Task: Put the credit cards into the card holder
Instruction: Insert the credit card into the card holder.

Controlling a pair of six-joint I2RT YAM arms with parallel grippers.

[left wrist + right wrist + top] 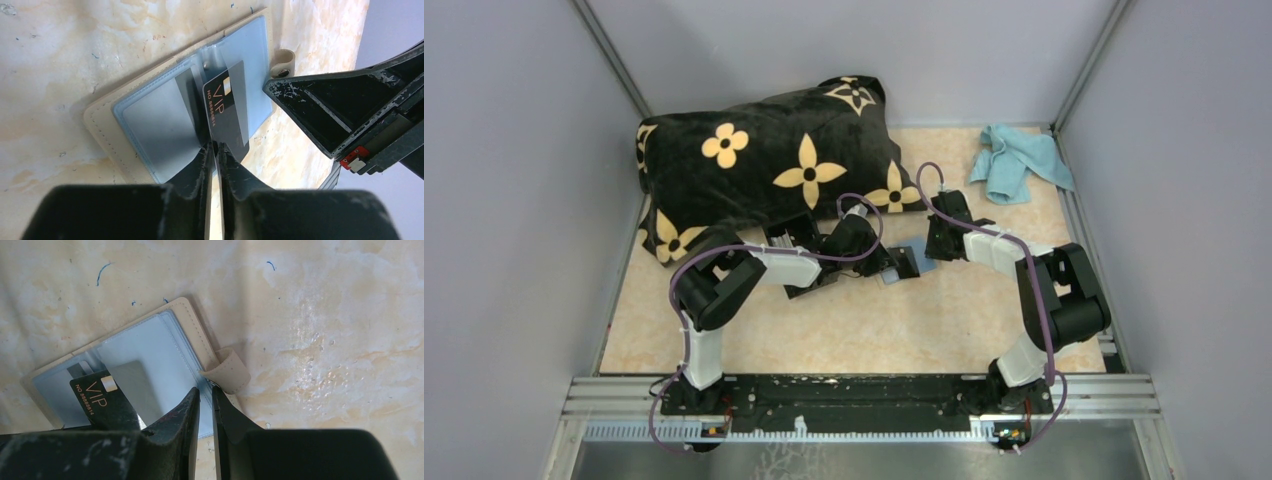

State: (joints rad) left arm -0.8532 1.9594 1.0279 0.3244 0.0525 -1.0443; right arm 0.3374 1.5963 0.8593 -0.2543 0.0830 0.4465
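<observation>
The card holder [908, 264] lies open on the table; it is beige with pale blue clear sleeves, also seen in the left wrist view [102, 122] and the right wrist view [187, 315]. My left gripper [216, 146] is shut on a black card marked VIP [225, 115], lying flat, its far end in the holder's right sleeve. The card also shows in the right wrist view [97, 395]. My right gripper [205, 390] is shut, its tips on the holder's edge beside the beige snap strap [227, 371]. Part of another card shows in the holder's left sleeve.
A big black pillow with yellow flowers [764, 165] lies at the back left. A light blue cloth [1019, 160] lies at the back right. Both grippers [886, 262] [938, 243] meet over the holder at mid-table. Grey walls close in the sides.
</observation>
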